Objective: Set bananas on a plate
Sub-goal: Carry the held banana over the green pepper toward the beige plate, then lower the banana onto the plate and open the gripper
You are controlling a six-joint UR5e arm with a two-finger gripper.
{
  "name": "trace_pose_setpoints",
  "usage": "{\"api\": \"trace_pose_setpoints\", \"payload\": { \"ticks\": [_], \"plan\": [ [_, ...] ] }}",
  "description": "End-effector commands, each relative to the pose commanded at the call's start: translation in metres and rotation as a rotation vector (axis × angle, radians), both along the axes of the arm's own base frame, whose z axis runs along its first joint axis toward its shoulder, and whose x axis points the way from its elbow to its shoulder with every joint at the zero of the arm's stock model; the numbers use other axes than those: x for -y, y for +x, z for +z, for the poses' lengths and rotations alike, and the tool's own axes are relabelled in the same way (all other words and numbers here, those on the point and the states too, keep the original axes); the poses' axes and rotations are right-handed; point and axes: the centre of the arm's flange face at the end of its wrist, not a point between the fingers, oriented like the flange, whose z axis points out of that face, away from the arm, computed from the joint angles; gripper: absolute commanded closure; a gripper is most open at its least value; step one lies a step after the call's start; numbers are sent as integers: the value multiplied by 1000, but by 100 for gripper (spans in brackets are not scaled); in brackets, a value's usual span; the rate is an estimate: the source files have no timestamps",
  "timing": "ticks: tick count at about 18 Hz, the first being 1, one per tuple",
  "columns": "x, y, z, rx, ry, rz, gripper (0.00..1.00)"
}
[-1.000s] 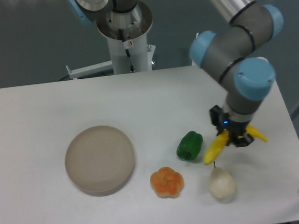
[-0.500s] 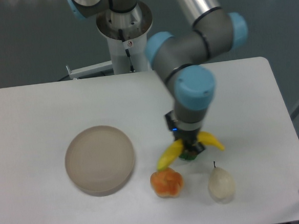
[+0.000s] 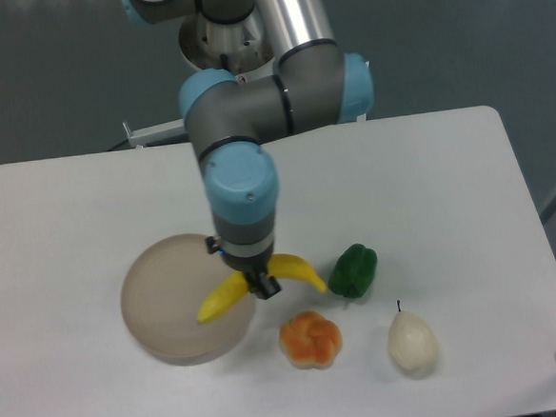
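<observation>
Camera view, claw pinching banana over plate right rim

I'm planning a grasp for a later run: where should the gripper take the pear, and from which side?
Take the pear across its wide cream belly, coming straight down from above. It lies with its thin stem pointing toward the far edge of the table, so the body is the only part broad enough to grip. The orange bread roll sits apart to its left, so the fingers probably have room on both flanks.

Even, diffuse overhead light, faint soft shadows, mild blur, slightly washed-out white table.
</observation>
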Motion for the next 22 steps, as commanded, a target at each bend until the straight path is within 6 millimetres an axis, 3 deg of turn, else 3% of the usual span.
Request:
{"api": "trace_pose_setpoints", "payload": {
  "ticks": [3,8,17,22],
  "plan": [
    [5,33,-20,-2,1,-41,81],
    [4,75,-34,3,-24,-39,80],
    [15,86,-73,22,-96,-47,73],
    [12,92,-91,25,-121,-60,51]
  ]
}}
